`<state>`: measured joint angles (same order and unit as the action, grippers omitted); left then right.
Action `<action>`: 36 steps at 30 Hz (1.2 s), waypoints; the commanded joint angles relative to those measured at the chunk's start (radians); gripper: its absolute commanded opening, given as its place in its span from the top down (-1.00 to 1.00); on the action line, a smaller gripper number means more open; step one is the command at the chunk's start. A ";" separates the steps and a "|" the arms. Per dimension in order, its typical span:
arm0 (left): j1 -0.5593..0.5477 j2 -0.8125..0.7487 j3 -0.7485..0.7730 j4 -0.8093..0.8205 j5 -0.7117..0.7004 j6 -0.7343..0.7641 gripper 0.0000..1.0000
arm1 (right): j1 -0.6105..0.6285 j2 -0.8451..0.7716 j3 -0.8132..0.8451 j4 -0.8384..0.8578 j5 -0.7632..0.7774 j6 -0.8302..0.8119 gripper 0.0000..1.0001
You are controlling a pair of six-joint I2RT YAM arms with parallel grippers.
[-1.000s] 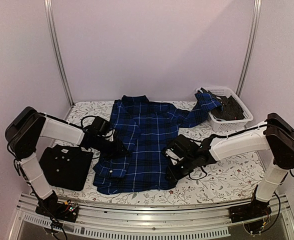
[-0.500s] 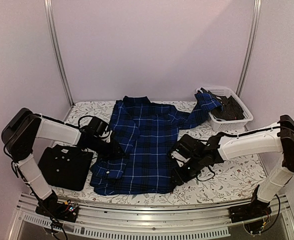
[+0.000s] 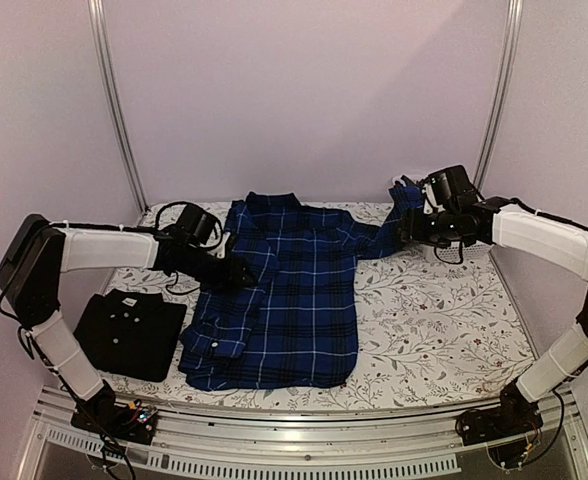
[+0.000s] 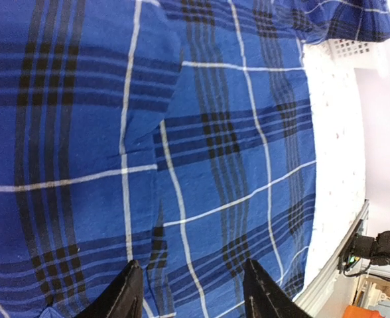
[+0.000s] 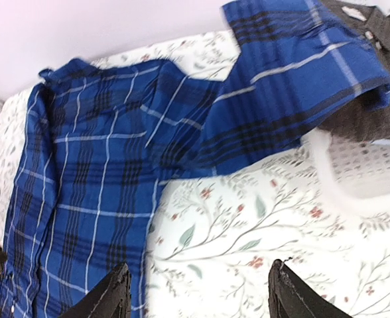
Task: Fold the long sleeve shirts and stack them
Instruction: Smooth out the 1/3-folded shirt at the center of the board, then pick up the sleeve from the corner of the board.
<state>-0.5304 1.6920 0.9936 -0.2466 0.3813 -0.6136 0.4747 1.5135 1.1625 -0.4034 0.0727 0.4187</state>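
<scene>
Left gripper (image 4: 192,297) jaws half apart, empty, above blue plaid cloth shirt (image 4: 215,132); right gripper (image 5: 198,298) jaws wide, empty; white plastic basket (image 5: 357,173) blurred.

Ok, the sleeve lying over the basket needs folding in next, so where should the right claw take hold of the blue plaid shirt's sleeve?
Take the blue plaid cloth shirt's sleeve near its cuff end, where it humps over the white plastic lattice basket's rim. Come down from the table side with the right claw, probably: there the cloth is raised, not flat.
</scene>
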 commanded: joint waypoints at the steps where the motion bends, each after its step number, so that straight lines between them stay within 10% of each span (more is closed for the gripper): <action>1: -0.010 -0.037 0.056 -0.016 0.023 0.028 -0.05 | -0.128 0.010 0.018 0.139 -0.030 -0.001 -0.42; 23: -0.024 -0.138 0.094 0.002 0.001 0.000 -0.35 | -0.441 0.312 0.044 0.614 -0.459 0.417 -0.56; 30: -0.023 -0.179 0.084 -0.001 -0.011 -0.016 -0.35 | -0.449 0.406 0.111 0.656 -0.429 0.432 -0.19; 36: -0.023 -0.211 0.082 0.001 -0.009 -0.037 -0.36 | -0.448 0.442 0.179 0.648 -0.431 0.357 0.60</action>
<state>-0.5453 1.5204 1.0725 -0.2489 0.3767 -0.6334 0.0311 1.9339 1.2831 0.2115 -0.3534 0.8246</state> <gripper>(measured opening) 0.676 0.300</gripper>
